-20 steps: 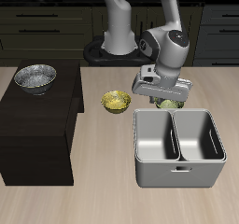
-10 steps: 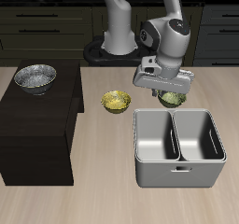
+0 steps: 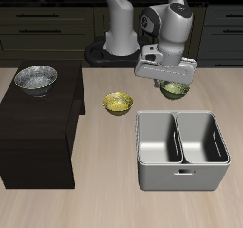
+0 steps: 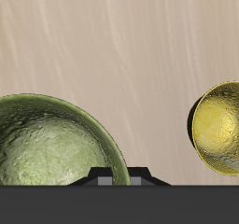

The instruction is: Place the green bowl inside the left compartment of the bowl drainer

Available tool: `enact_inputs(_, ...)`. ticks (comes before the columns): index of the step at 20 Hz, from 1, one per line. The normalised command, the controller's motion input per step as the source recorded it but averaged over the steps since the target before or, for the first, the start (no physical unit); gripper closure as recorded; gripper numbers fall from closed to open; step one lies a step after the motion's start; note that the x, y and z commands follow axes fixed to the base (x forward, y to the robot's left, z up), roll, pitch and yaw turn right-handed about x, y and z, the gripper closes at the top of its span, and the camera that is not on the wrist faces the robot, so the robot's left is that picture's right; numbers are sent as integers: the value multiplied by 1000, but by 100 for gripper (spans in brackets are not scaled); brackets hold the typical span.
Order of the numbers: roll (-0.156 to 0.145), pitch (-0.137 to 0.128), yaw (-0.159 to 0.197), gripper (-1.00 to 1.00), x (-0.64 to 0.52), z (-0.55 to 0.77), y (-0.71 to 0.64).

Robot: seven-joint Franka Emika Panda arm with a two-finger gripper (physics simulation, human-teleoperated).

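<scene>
The table (image 3: 114,208) carried the dark cabinet (image 3: 38,127) with the silver bowl (image 3: 35,79) on top. Nearer the front edge sat the bowl drainer (image 3: 180,180), and both its wells were empty; the left compartment (image 3: 158,139) had nothing in it. My gripper (image 3: 169,84) was clamped on the rim of the green bowl (image 3: 174,89), which hung clear of the table behind the drainer's back rim. The yellow bowl (image 3: 118,103) sat untouched beside the drainer. I judged the pickup done; carrying the bowl over the left well, lowering it and letting go were all left.
</scene>
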Motion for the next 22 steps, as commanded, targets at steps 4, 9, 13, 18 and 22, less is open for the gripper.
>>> enact_inputs(4,22,-51,11,100,-89,451,17)
enact_inputs(9,27,-62,17,100,-159,608,65)
enact_inputs(13,33,-38,-2,100,-170,435,40)
enact_inputs(18,8,-42,-13,100,-26,463,47)
enact_inputs(22,28,-56,7,100,-97,430,130)
